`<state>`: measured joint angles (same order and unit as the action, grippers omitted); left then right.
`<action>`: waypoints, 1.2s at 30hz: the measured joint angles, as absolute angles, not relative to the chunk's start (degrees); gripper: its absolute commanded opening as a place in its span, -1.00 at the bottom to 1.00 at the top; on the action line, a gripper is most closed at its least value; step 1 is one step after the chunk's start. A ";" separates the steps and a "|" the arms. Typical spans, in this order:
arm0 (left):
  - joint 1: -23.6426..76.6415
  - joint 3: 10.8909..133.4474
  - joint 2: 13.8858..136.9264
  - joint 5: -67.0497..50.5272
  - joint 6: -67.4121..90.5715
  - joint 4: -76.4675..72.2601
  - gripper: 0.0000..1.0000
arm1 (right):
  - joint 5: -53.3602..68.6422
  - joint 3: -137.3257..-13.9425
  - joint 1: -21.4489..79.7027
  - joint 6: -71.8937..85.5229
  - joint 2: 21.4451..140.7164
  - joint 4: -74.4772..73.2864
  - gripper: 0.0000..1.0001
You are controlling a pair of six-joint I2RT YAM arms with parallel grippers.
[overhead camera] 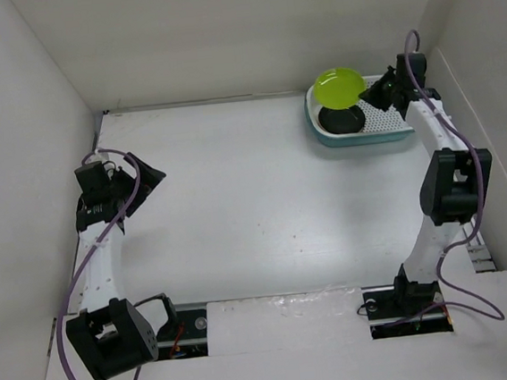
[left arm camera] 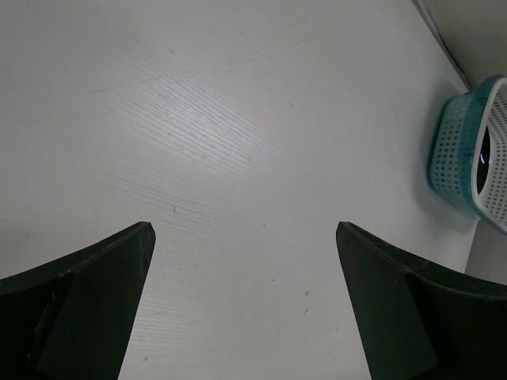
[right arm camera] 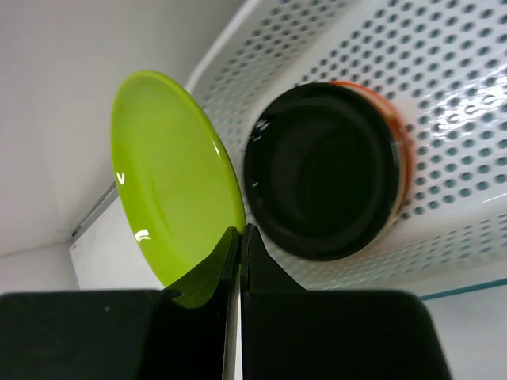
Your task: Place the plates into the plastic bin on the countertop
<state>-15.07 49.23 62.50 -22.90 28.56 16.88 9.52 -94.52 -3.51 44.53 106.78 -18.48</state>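
Observation:
The white perforated plastic bin point(overhead camera: 382, 125) with a teal base stands at the back right of the countertop point(overhead camera: 237, 201). A glossy black plate point(overhead camera: 342, 119) lies in it on top of an orange plate point(right arm camera: 400, 138). My right gripper point(overhead camera: 368, 96) is shut on the rim of the lime green plate point(overhead camera: 338, 87) and holds it tilted above the bin's left end. In the right wrist view the green plate point(right arm camera: 170, 182) is pinched by its edge in the gripper point(right arm camera: 240, 231), beside the black plate point(right arm camera: 321, 170). My left gripper point(overhead camera: 149, 178) is open and empty at the left. The other plates are in the bin.
White walls close in the countertop on the left, back and right. The bin point(left arm camera: 467, 162) shows at the right edge of the left wrist view, with bare countertop point(left arm camera: 238, 158) between the open fingers point(left arm camera: 396, 301). Arm bases and cables sit at the near edge.

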 measured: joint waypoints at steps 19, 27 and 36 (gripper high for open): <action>-15.07 49.21 62.74 -23.77 28.34 16.01 0.99 | 12.40 -99.18 -7.44 43.75 120.20 -18.79 -0.20; -15.07 49.21 62.98 -23.77 28.34 16.01 0.99 | 12.40 -97.51 -7.42 43.99 118.06 -18.65 0.71; -15.07 49.21 62.98 -22.48 28.32 16.05 0.99 | 4.67 -96.60 -3.22 42.52 102.32 -22.57 1.00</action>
